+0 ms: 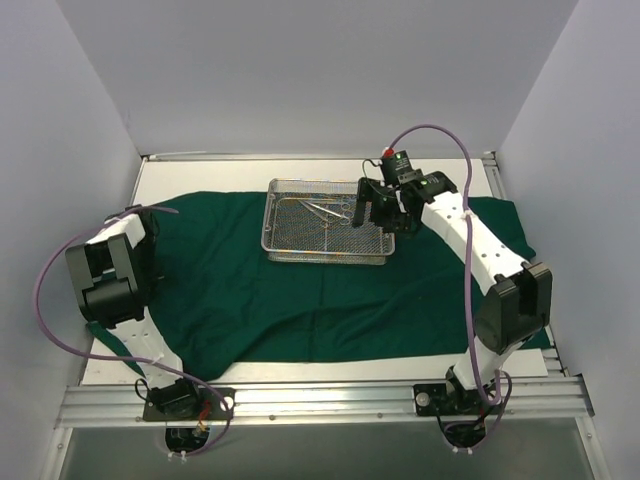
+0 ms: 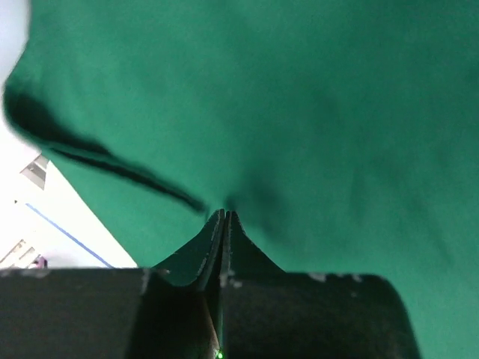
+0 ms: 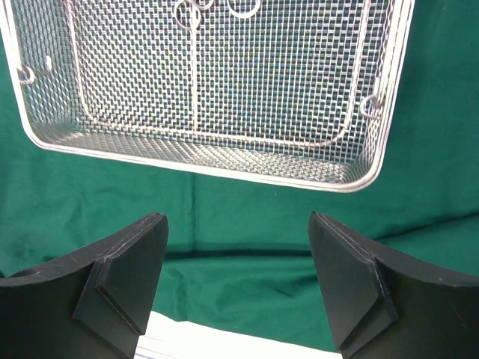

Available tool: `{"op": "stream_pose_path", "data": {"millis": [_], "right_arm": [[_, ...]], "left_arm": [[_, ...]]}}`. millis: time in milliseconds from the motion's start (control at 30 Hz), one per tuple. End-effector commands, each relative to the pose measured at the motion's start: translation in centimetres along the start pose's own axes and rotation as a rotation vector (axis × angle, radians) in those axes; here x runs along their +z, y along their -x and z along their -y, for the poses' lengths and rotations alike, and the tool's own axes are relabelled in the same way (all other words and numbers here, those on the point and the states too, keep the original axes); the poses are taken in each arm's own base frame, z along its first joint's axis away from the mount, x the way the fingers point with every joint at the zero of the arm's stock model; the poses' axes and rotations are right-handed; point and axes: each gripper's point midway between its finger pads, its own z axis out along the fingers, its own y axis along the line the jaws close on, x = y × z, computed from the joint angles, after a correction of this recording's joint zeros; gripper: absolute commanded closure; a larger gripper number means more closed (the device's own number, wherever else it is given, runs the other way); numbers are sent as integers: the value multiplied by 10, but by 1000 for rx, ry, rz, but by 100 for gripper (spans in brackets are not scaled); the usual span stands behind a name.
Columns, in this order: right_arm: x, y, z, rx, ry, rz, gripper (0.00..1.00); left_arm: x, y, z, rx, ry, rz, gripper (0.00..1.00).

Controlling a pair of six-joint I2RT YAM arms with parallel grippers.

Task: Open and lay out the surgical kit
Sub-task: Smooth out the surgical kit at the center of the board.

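Left wrist view first: my left gripper [image 2: 223, 218] has its jaws clenched on a fold of the green cloth [image 2: 322, 112], at the near left of the worktop [image 1: 200, 175]. The cloth lies spread across the worktop. Farther back, at the centre, the wire-mesh tray [image 1: 325, 259] sits on the cloth with the metal instruments [image 1: 332, 210] inside. My right gripper [image 3: 236, 228] hovers just off the tray's right end, jaws released and wide apart, grasping nothing.
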Motion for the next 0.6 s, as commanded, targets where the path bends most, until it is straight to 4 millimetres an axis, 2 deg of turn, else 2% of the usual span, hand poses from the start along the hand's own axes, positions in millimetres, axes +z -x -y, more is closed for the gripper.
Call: {"op": "stream_pose_path", "data": {"millis": [0, 33, 133, 167, 200, 267, 300, 333, 400, 433, 467, 533, 567], "right_arm": [[0, 11, 0, 39, 33, 30, 23], [3, 14, 5, 52, 25, 28, 23], [10, 32, 36, 151, -23, 43, 25], [11, 41, 47, 177, -45, 61, 28], [19, 51, 69, 228, -91, 69, 29], [24, 67, 94, 280, -149, 99, 37], [27, 73, 113, 318, -179, 109, 39], [35, 77, 124, 346, -194, 115, 50], [47, 77, 150, 390, -242, 109, 64], [51, 80, 159, 396, -258, 115, 80], [55, 79, 166, 403, -279, 111, 87], [71, 79, 188, 427, -324, 95, 100], [78, 79, 193, 428, -333, 85, 100]], "left_arm": [[5, 18, 1, 10, 41, 29, 98], [3, 20, 3, 3, 38, 28, 98], [-26, 30, 19, -41, -79, 108, 98], [-47, 35, 24, -57, -124, 163, 98], [-63, 42, 34, -89, -187, 189, 98], [-86, 53, 50, -108, -285, 238, 98], [-100, 64, 59, -137, -333, 267, 98], [-109, 67, 73, -136, -399, 269, 98], [-112, 72, 103, -145, -472, 250, 98], [-121, 76, 120, -143, -540, 233, 98], [-109, 74, 135, -141, -544, 178, 98], [-111, 79, 159, -147, -589, 159, 98], [-100, 77, 174, -137, -600, 120, 98]]}}
